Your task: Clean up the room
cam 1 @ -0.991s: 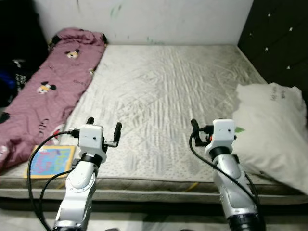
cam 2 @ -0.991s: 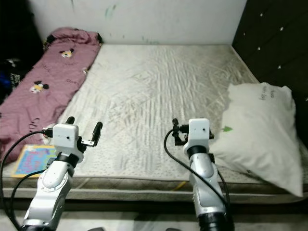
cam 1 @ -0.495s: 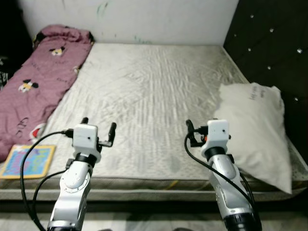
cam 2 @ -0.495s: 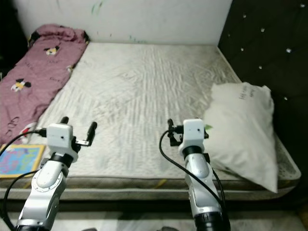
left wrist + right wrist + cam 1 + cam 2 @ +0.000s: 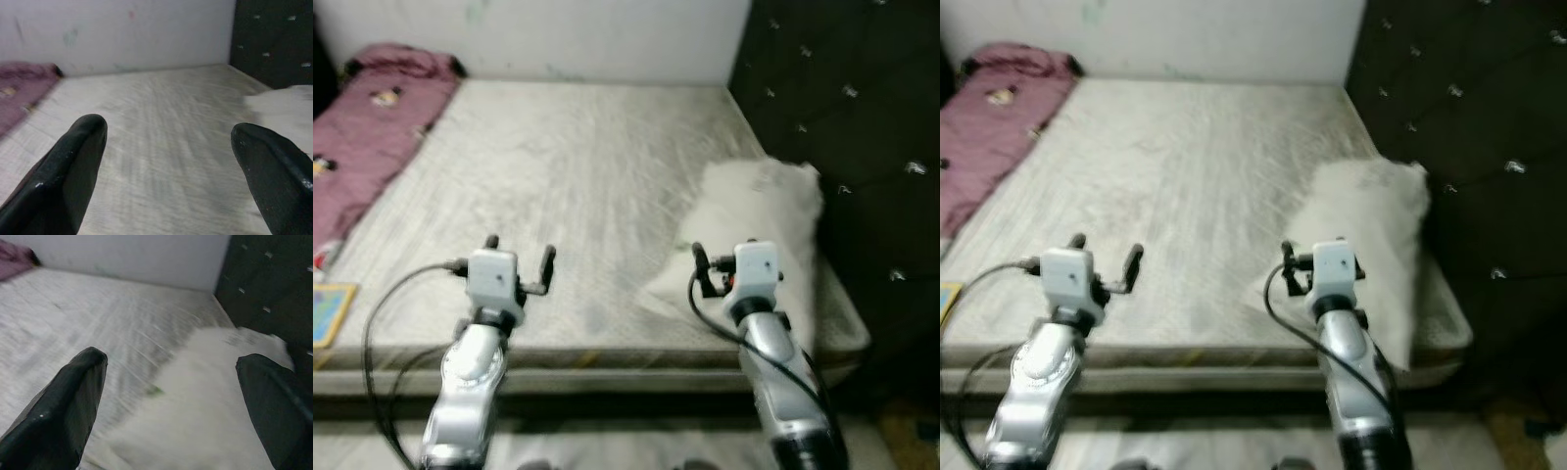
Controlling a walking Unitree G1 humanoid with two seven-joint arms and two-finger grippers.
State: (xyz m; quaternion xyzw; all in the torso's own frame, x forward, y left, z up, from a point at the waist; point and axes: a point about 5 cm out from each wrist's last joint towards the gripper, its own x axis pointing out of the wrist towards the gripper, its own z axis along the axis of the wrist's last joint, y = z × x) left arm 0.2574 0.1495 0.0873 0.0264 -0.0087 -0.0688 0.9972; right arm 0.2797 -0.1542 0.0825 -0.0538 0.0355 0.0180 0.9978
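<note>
Both silver arms are reaching forward toward 12 o'clock, side by side; the left claw [image 5: 520,260] and right claw [image 5: 171,401] are each holding their black fingers apart.

Bedroom in home. In front of me: wide bed, bare grey quilted mattress [image 5: 558,166] with no sheet. 1 white pillow [image 5: 759,230] at its right side, against dark tufted headboard [image 5: 832,108] with shiny studs. Pink cartoon-print blanket [image 5: 367,117] bunched along mattress's left side. Plain white wall [image 5: 548,39] behind bed, few faint marks on it.
</note>
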